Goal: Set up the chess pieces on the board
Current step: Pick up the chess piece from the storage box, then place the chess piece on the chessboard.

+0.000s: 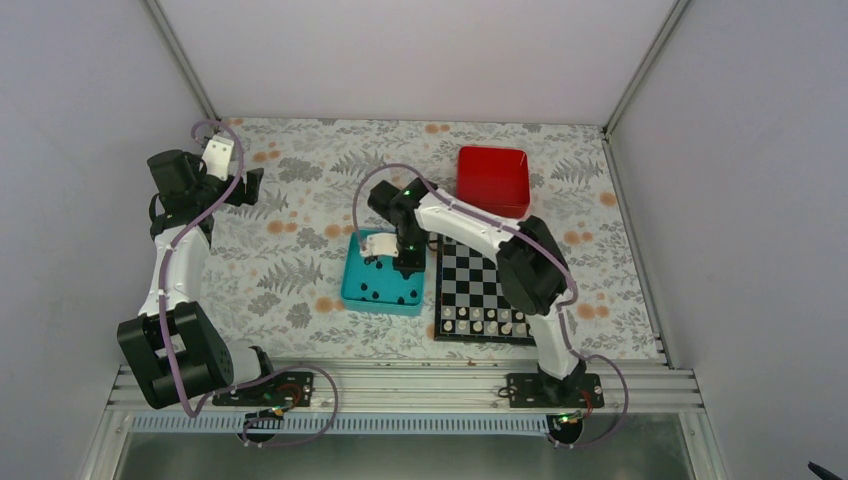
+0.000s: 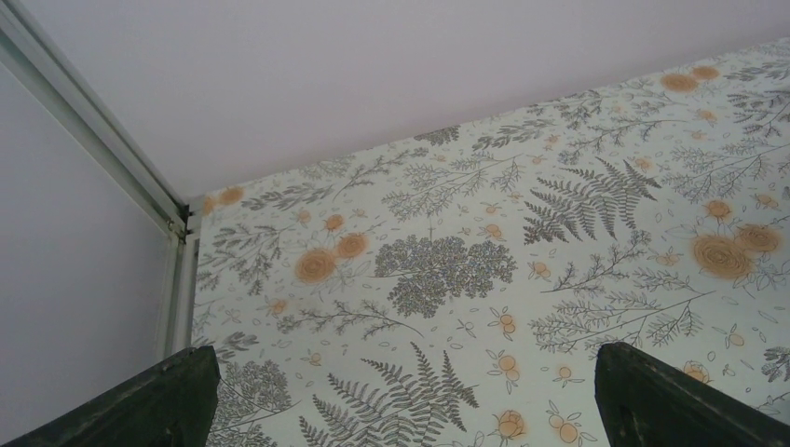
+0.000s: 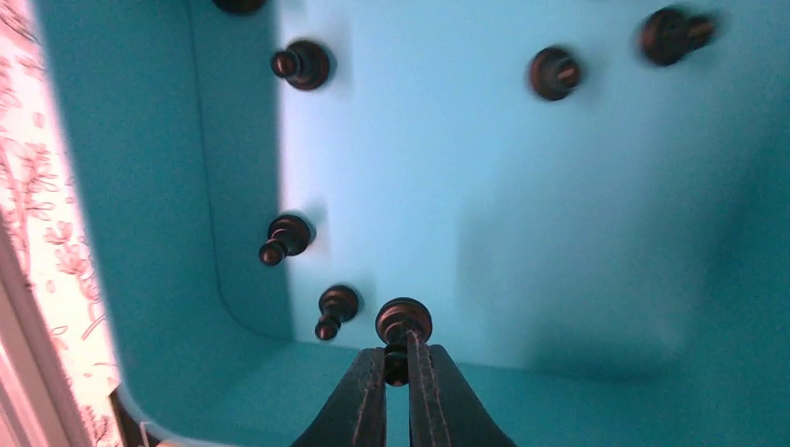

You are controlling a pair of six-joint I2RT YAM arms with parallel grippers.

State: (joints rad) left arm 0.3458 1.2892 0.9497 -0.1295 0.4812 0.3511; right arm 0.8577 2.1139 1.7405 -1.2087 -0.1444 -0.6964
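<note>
Pinching a small black chess piece (image 3: 403,324), the right gripper (image 3: 398,368) had its two dark fingers (image 3: 359,414) pressed close on the thin neck of the piece. The round foot of the piece showed just past the fingertips. The piece was low inside the teal square plastic tray (image 3: 158,186), near a rounded corner. It was not clear if the piece touched the tray floor.

More tiny black chess pieces (image 3: 284,237) stood upright in the tray. One was just left of the fingertips and close to the held piece. One stood a bit farther ahead on the left, by the tray wall. Four more stood far ahead of the fingers, well apart from each other.

From above, the flat black-and-grey checkered board (image 1: 470,275) lay to the right of these fingers, just beside the tray. Little pale chess pieces (image 1: 480,320) stood in rows along its near edge. The right arm hid part of the far end of the board. A red square plastic tray (image 1: 493,180) sat past that far end.

The left gripper (image 2: 405,372) had its fingers spread wide with nothing between them. Only the flowered tablecloth (image 2: 438,270) showed under and ahead of them. These fingers were well apart from both trays and the board.
</note>
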